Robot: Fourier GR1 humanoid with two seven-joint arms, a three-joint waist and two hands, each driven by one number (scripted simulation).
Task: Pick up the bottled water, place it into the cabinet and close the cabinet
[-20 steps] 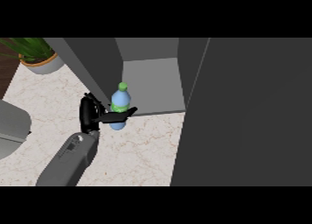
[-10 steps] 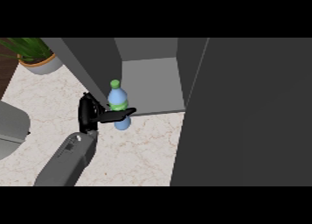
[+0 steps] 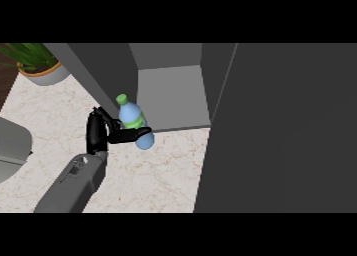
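Left black hand [image 3: 101, 134], fingers curled round a blue plastic water bottle with green cap [image 3: 134, 121]. Bottle tilted, above the pale marble worktop [image 3: 155, 175], at the open grey cabinet's [image 3: 173, 95] front edge.

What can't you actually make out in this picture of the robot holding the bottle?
- Right hand: shows nowhere in the head view.
- Cabinet door: probably the large dark panel to the right of the interior, but not certain.
- Bottled water: partly covered by the left hand; its label is too small to read.
- Potted plant: cut off by the view's upper left edge.
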